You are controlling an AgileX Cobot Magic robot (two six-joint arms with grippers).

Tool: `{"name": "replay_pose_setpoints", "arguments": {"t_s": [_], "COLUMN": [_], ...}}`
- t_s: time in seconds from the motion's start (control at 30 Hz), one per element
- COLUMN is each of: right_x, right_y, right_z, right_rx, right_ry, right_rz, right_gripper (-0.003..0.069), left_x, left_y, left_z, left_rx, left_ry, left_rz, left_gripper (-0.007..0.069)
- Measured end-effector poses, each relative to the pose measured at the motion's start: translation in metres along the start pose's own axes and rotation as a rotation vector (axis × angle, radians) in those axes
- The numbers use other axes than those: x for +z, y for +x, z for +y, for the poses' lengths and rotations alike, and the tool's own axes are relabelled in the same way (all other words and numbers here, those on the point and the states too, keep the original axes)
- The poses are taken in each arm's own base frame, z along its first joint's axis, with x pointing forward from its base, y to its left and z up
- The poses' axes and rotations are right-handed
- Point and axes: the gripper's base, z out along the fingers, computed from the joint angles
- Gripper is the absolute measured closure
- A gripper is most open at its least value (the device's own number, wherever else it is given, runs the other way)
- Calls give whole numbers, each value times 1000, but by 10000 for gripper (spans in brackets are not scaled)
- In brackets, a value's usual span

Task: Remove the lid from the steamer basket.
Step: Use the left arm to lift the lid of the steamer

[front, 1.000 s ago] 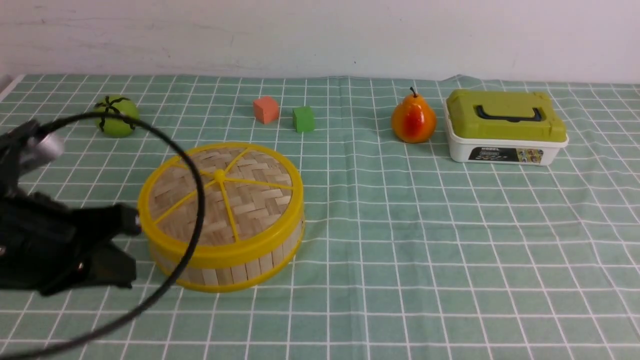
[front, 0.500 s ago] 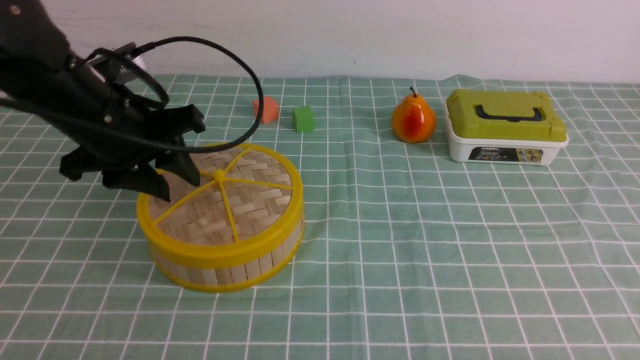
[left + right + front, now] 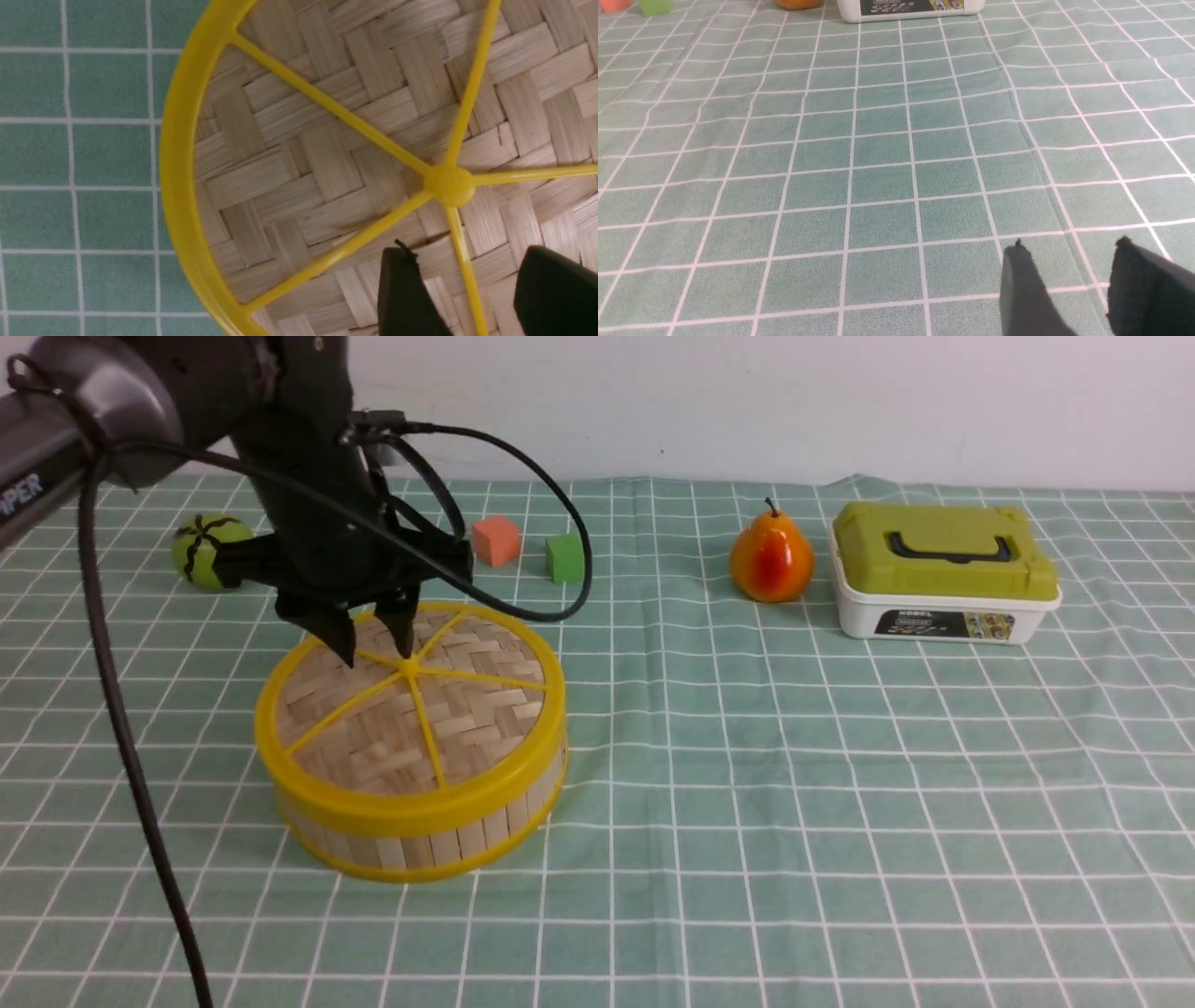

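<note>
Bamboo lid [image 3: 420, 719] on steamer basket [image 3: 448, 840], my left gripper [image 3: 375, 649] jaws apart astride 1 spoke [image 3: 462, 261], right gripper [image 3: 1064, 289] jaws apart

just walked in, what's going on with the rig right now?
The left gripper hangs open over the lid, its fingers on either side of a yellow spoke, just short of the centre knob. Nothing is gripped yet, and the lid sits closed on the steamer basket. The right gripper is open over the tablecloth, holding nothing.

Left end effector [image 3: 376, 655] agape, downward
</note>
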Motion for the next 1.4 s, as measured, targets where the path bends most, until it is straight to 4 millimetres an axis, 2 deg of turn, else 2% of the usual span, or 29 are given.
{"name": "replay_pose_setpoints", "arguments": {"t_s": [0.2,0.53,0.9,1.03,1.17,1.27,1.4], "right_x": [0,0,0,0,0,0,0], "right_y": [0,0,0,0,0,0,0], "right_z": [0,0,0,0,0,0,0], "right_rx": [0,0,0,0,0,0,0], "right_ry": [0,0,0,0,0,0,0], "right_rz": [0,0,0,0,0,0,0], "right_gripper": [417,417,417,417,417,417,417], "left_x": [8,26,32,42,44,44,44], "left_y": [2,-5,-6,-5,-5,-6,-7], "left_z": [-15,-13,-14,-15,-15,-15,-15], "left_rx": [33,66,67,70,71,71,75], "left_ry": [8,-52,-53,-60,-61,-60,-65], "left_rz": [-2,-43,-40,-21,-22,-23,-31], "left_gripper": [295,295,295,295,297,312,407]}}
